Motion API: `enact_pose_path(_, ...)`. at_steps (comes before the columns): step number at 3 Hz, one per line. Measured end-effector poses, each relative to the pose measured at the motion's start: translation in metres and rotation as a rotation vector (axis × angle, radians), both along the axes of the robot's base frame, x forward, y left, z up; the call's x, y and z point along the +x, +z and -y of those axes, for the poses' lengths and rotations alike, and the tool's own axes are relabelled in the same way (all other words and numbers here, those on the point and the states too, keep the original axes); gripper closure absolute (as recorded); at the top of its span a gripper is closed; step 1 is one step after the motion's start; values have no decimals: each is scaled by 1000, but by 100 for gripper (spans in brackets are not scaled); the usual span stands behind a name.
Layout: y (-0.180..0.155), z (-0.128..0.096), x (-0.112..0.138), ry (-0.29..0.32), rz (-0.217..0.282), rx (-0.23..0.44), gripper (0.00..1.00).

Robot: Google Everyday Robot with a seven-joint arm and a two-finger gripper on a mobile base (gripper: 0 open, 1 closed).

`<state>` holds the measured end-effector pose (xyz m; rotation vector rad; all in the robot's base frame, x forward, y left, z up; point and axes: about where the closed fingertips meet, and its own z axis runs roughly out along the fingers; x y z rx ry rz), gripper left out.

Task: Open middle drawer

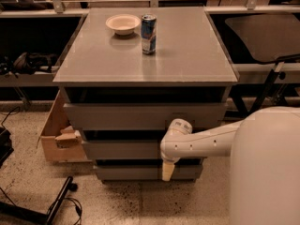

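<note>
The grey cabinet [145, 55] has three stacked drawer fronts. The middle drawer [122, 150] is the medium-height grey front between the taller top front [117, 116] and the short bottom front [131, 172]. It looks closed or nearly so, with a dark gap above it. My white arm reaches in from the right, and its wrist [176, 139] lies in front of the middle drawer's right part. My gripper [167, 171] points down, its cream tip in front of the bottom front.
A white bowl [123, 24] and a blue can [148, 27] stand on the cabinet top. A cardboard box [58, 137] sits against the cabinet's left side. A black stand leg and cables [58, 203] lie on the floor at left. A dark chair [265, 36] stands at right.
</note>
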<state>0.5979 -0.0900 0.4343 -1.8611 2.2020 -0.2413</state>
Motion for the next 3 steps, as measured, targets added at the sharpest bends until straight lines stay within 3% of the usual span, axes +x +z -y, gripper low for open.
enact_pose_path(1,0,-10,16,12,19,17,0)
enact_pose_path(2,-5,-18,18,16,9,30,17)
enact_pose_path(3,-11,-14,-1,-7,-34,15,39)
